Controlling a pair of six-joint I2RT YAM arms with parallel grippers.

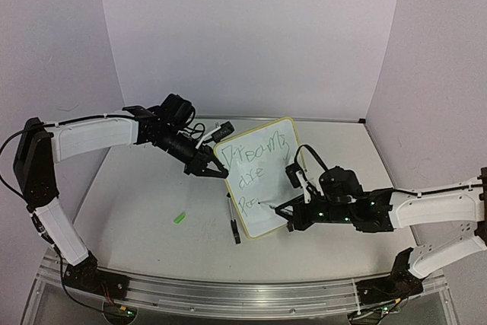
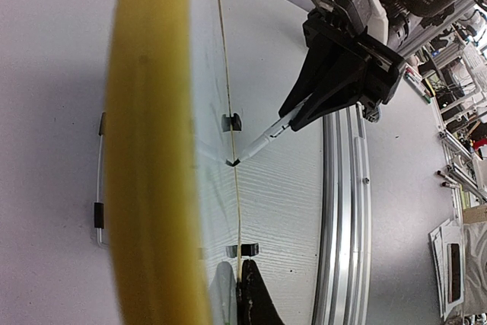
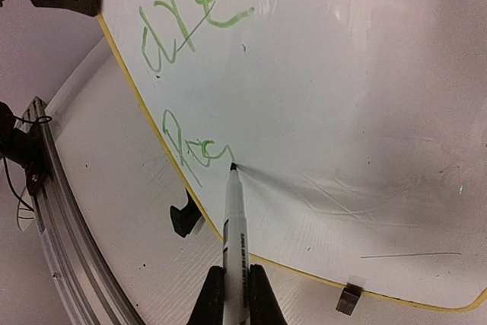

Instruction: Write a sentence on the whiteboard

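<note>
Legibility of the sentence (image 1: 249, 180) is poor from above: I read green scrawl in three lines, the top roughly "Dreams", the second "are", the third only begun. The left wrist view is partly filled by the blurred yellow frame of the whiteboard (image 1: 262, 218), so I cannot judge the left jaws there. From above they are clamped on the board's edge on the left arm's side. The right jaws, cut off at the bottom of their own view, are closed on a marker (image 3: 234, 234). Its tip touches the board just right of the third line's last letter. The whiteboard stands tilted at mid-table, between the arms. A small green scrap (image 1: 179, 218) lies on the white table (image 1: 144, 195) to its left. Pale lilac walls (image 1: 251, 28) enclose three sides, and an aluminium rail (image 1: 228, 291) runs along the near edge.
</note>
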